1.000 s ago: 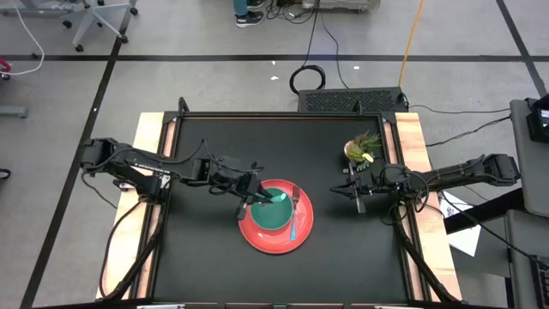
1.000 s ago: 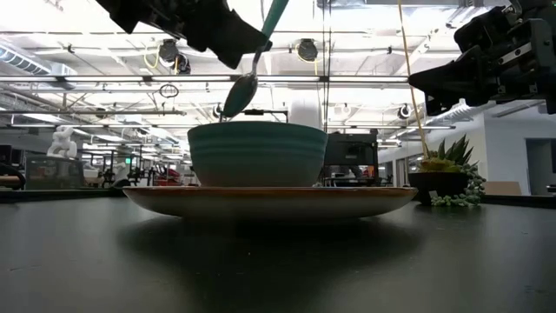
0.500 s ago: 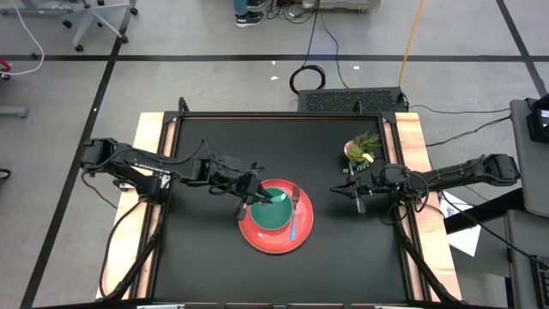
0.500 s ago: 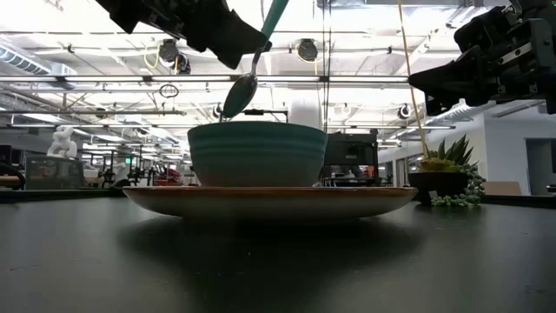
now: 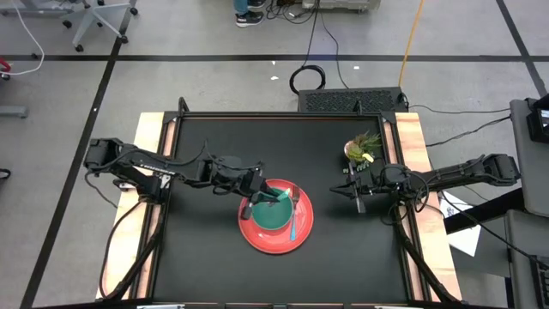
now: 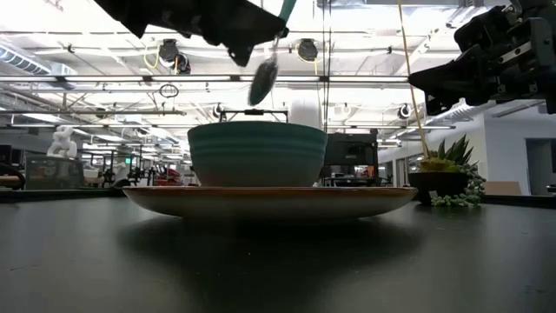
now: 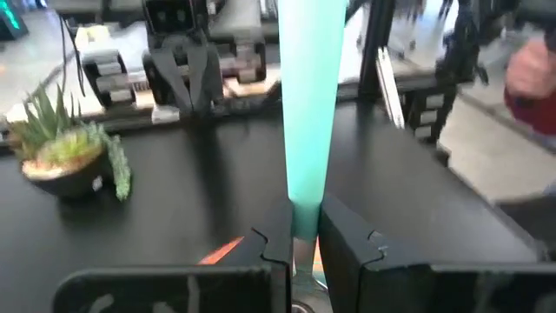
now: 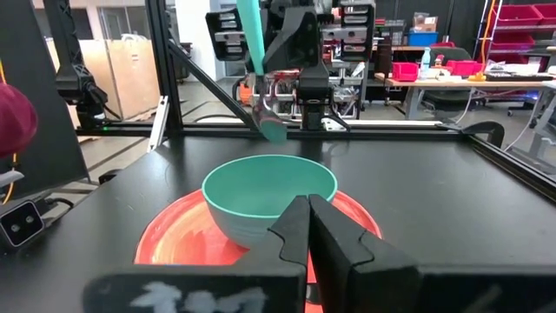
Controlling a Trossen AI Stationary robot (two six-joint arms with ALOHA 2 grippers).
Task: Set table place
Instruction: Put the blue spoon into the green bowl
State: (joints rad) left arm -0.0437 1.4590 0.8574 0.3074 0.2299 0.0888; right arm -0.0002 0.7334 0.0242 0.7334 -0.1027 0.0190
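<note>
Currently left gripper (image 5: 256,196) was clamped on spoon (image 8: 258,61) at neck of mint handle, fingers (image 7: 276,243) pinching it on both sides. Spoon hung tilted, head down, over middle of bowl (image 6: 257,154), clear of rim in low view. Bowl sat on red plate (image 5: 257,233), mid table (image 5: 206,257). Fork (image 5: 293,216) lay on plate just right of bowl. Right gripper (image 5: 356,196) waited well right of plate, fingers (image 8: 323,228) pressed together, holding nothing. Potted plant (image 5: 363,146) stood behind it, near right edge.
</note>
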